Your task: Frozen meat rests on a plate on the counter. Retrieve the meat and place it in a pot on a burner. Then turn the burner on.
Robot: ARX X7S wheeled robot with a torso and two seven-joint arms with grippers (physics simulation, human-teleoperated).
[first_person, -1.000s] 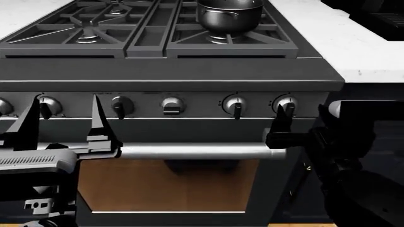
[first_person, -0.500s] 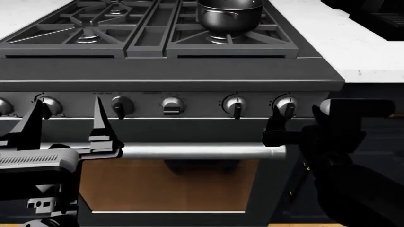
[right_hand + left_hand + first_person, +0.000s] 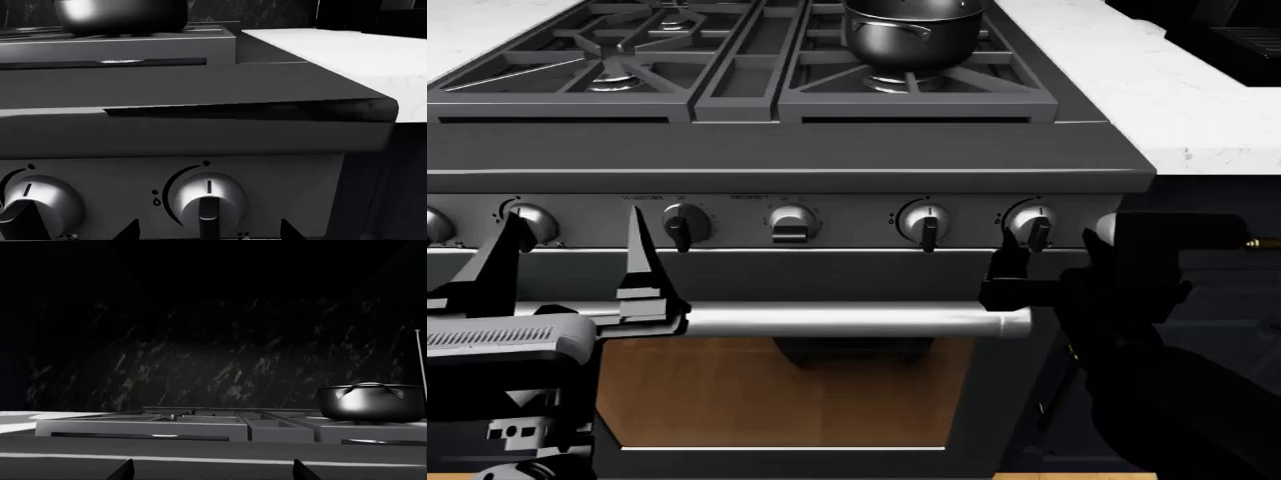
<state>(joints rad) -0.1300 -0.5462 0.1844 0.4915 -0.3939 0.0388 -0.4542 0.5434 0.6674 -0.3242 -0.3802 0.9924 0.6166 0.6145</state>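
The steel pot (image 3: 914,35) stands on the front right burner (image 3: 894,82) of the stove; it also shows in the left wrist view (image 3: 370,402) and the right wrist view (image 3: 120,12). Its inside is hidden. The meat and the plate are out of view. My right gripper (image 3: 1021,262) is open in front of the rightmost knob (image 3: 1034,225). In the right wrist view its fingertips (image 3: 128,231) stand either side of that knob (image 3: 209,200), apart from it. My left gripper (image 3: 571,255) is open and empty below the left knobs.
The white counter (image 3: 1181,90) runs right of the stove, and shows in the right wrist view (image 3: 347,50). Several more knobs (image 3: 790,222) line the front panel. The oven door handle (image 3: 841,322) runs below them. A dark backsplash (image 3: 220,355) stands behind the stove.
My right forearm has shifted a little behind the gripper, which stays at the rightmost knob. My left gripper has edged slightly right. The pot has not moved.
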